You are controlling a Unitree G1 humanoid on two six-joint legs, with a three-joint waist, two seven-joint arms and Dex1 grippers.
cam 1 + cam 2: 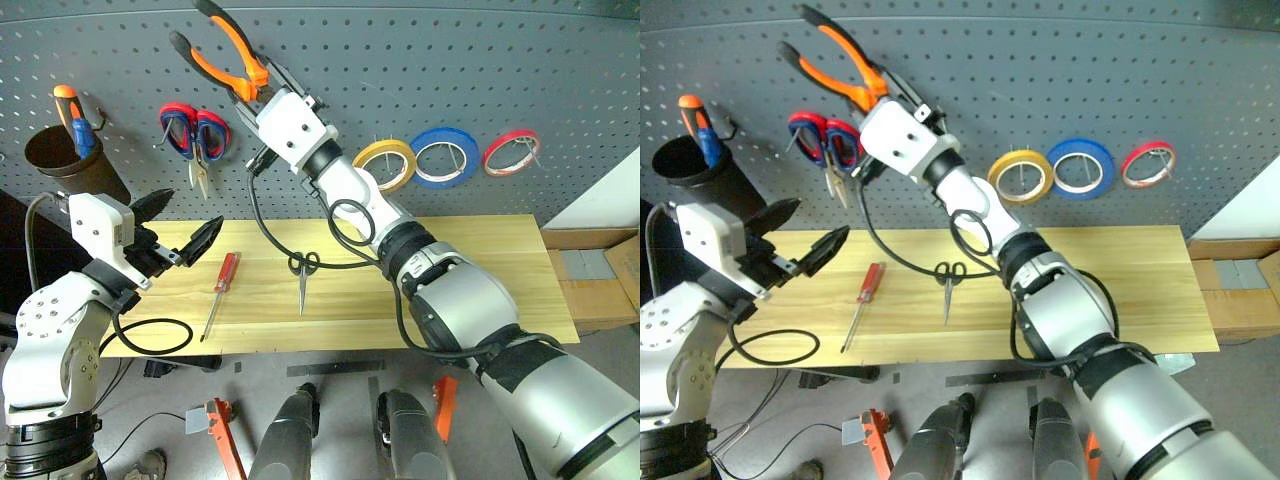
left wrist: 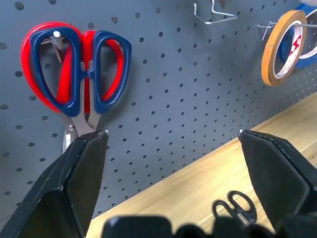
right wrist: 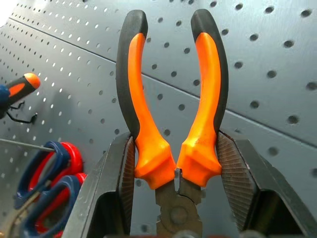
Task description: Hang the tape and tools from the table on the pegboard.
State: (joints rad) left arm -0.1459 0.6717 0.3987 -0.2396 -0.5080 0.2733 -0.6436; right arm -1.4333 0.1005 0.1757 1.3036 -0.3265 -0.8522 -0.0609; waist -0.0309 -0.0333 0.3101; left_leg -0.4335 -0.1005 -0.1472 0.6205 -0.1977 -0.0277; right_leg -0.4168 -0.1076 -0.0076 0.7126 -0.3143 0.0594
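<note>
The pliers (image 3: 171, 124) have their metal nose cut off at the picture's edge. The black scissors (image 2: 237, 208) are partly hidden behind the left gripper (image 2: 173, 144).

Dark grey pegboard (image 1: 400, 70) with regular hole rows; orange-and-black pliers (image 1: 222, 52); yellow tape (image 1: 386, 163); red-handled screwdriver (image 1: 221, 290); light yellowish wood table (image 1: 450, 280).

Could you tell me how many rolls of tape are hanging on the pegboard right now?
3, side by side on hooks on the pegboard, right of the raised right gripper: the yellow roll, then the blue roll, then the red roll farthest right.
</note>
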